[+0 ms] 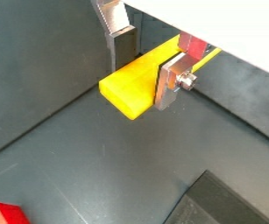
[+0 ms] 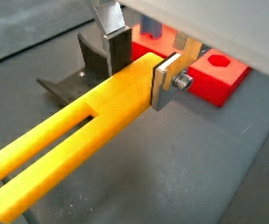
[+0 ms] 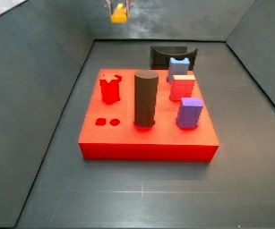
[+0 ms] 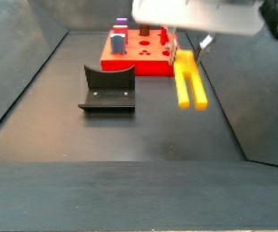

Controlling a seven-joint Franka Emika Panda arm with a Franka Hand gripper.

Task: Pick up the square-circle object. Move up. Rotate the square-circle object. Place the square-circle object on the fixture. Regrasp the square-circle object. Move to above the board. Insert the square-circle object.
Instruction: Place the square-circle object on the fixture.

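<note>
I am holding the gripper (image 2: 148, 72) closed on the square-circle object (image 2: 72, 144) | smooth yellow-orange forked bar, long axis level | hanging off the floor beside the red board (image 4: 138, 54), right of the black fixture (image 4: 107, 88)

The square-circle object (image 1: 134, 86), a yellow bar, is seen end-on, clamped between the two silver fingers (image 1: 168, 83) of the claw (image 1: 144, 63). It is held clear of the dark grey floor (image 1: 89, 166). A red corner (image 1: 2, 214) is cut off by the frame edge.
</note>
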